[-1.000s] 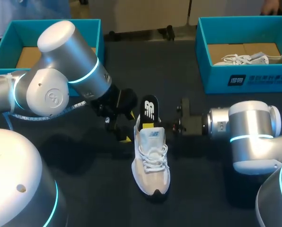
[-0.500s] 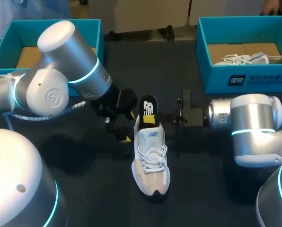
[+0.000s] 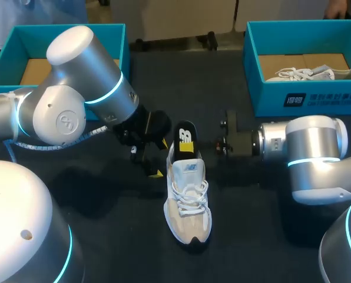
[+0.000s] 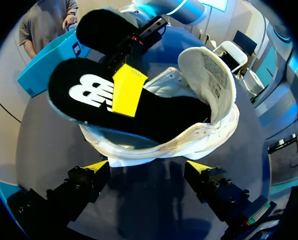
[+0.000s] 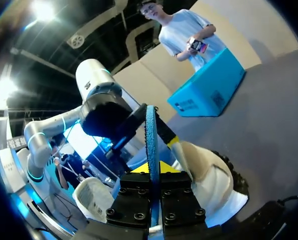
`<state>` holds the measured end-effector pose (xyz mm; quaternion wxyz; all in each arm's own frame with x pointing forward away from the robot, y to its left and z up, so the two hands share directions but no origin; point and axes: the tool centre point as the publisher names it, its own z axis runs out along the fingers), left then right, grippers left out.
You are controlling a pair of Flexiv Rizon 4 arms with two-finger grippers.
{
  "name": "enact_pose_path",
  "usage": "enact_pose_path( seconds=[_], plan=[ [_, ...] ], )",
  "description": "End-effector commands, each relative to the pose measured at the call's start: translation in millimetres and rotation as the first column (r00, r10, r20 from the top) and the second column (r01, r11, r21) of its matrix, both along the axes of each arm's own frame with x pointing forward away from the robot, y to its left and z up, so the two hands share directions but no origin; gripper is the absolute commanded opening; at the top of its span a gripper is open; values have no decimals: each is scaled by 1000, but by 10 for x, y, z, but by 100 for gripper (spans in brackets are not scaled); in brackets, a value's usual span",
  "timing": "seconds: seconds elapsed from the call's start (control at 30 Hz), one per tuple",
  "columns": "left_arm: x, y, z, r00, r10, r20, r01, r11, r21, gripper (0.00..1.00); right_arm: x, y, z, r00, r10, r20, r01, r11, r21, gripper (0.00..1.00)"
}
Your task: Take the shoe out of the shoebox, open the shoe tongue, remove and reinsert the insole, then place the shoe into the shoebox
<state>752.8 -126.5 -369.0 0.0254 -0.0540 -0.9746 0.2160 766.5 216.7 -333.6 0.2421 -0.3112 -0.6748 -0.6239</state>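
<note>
Half the insole point(image 3: 186, 137) stands out of the heel of the shoe point(image 3: 187, 203), on the table point(image 3: 105, 194), toe toward the robot. Your right gripper point(image 5: 151, 172) pinches the insole's edge; your left gripper point(image 4: 149, 172), wide open and empty, sits just beside the heel. Likely push goes down, toeward.

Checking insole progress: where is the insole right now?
Head view, middle of the table: the insole stands up out of the heel of the white sneaker, pinched by the right tool.
</note>
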Motion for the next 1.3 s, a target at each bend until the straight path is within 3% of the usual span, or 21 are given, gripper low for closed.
enact_pose_path(
  seconds=[0.03, 0.23, 0.43, 0.47, 0.53, 0.9, 1.13, 1.27, 1.3],
  plan=[
    [4, -8, -8, 1000, 0, 0, 0, 1000, 3, 100, -79, -7, -95, 1000, -12, -19, 12, 1000, 9, 0],
    [4, -8, -8, 1000, 0, 0, 0, 1000, 3, 100, -202, 12, -206, 998, -16, -58, 16, 1000, 2, 0],
    [4, -8, -8, 1000, 0, 0, 0, 1000, 3, 100, -259, 47, -161, 999, -18, -39, 17, 1000, -10, 0],
    [4, -8, -8, 1000, 0, 0, 0, 1000, 3, 100, -259, 50, -139, 999, -15, -30, 15, 1000, -12, 11],
    [4, -8, -8, 1000, 0, 0, 0, 1000, 3, 100, -249, 44, -92, 1000, -16, -8, 16, 1000, -10, 22],
    [4, -8, -8, 1000, 0, 0, 0, 1000, 3, 100, -149, 45, 46, 999, 3, 47, -3, 1000, 0, 27],
    [4, -8, -8, 1000, 0, 0, 0, 1000, 3, 100, -102, 62, 60, 999, 10, 53, -10, 1000, -2, 24],
    [4, -8, -8, 1000, 0, 0, 0, 1000, 3, 100, -21, 71, 33, 999, 3, 42, -3, 1000, -4, 0],
    [4, -8, -8, 1000, 0, 0, 0, 1000, 3, 100, -10, 67, 18, 999, -2, 36, 2, 1000, -4, 0]
  ],
)
